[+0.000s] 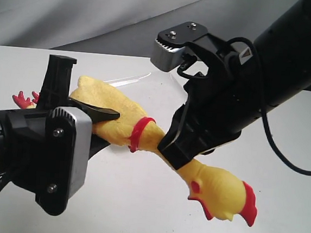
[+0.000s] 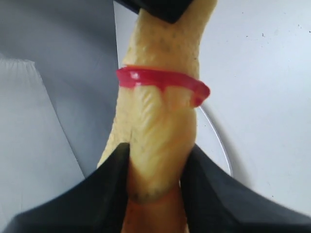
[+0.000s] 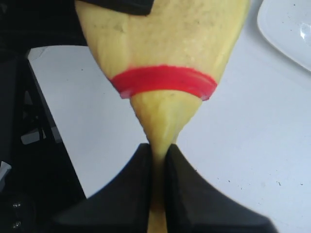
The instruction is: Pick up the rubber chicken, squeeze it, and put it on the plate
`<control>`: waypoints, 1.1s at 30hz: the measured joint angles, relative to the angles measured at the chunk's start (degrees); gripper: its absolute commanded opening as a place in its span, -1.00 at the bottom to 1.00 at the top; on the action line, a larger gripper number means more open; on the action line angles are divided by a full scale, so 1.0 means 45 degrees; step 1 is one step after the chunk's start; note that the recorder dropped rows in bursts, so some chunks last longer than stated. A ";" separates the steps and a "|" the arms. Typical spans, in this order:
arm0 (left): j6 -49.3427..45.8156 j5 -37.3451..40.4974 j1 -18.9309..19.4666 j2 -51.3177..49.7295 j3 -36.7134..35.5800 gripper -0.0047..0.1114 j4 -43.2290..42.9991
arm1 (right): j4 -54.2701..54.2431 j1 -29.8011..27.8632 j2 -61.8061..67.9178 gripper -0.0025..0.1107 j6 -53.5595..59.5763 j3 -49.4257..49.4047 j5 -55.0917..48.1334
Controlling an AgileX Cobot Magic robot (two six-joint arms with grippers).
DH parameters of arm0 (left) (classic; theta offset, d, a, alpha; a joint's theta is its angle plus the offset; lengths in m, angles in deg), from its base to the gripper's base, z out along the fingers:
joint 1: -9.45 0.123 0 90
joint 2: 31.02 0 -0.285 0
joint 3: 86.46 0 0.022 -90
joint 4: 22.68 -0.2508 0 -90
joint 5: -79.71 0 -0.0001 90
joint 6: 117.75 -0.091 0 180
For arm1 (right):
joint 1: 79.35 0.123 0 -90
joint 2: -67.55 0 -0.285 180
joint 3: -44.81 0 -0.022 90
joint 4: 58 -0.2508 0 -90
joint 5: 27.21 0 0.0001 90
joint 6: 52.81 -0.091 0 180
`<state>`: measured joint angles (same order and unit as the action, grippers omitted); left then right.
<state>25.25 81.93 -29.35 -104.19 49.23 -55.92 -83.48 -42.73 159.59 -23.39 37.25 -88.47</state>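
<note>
The rubber chicken [image 1: 124, 118] hangs in the air above the white table, stretched between both grippers, its red-combed head [image 1: 226, 194] drooping low on the right and its red feet [image 1: 24, 100] poking out at far left. My left gripper [image 1: 86, 102] is shut on the plump yellow body [image 2: 160, 111], below the red collar [image 2: 163, 80]. My right gripper [image 1: 172, 150] is shut on the thin neck, pinching it flat [image 3: 158, 148], just past the collar [image 3: 163, 80]. The white plate [image 3: 291, 29] lies on the table behind the chicken; only a glossy rim [image 1: 128, 80] shows in the exterior view.
The white table [image 1: 137, 202] stretches below and in front of the toy. The right arm's black cable [image 1: 283, 155] loops down in front of the table at the right. A grey backdrop [image 1: 72, 11] rises behind the table.
</note>
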 measured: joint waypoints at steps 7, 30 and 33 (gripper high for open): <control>0.0000 -0.0045 0.0000 0.0000 0.0000 0.39 0.0058 | 0.0000 0.0000 0.0000 -0.96 0.0000 0.0000 0.0000; 0.4982 0.0115 0.0023 0.5551 0.1581 -0.91 0.0761 | 0.5770 -0.1647 0.5435 -0.96 -0.2045 0.2101 0.6678; 0.4992 0.0486 0.0023 0.5730 0.1581 -0.91 0.0761 | 0.5663 -0.1928 0.6863 -0.96 -0.1744 0.3818 0.6707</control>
<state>47.72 84.12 -29.25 -78.41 56.34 -52.49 -58.00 -51.41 190.48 -31.24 54.43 -58.28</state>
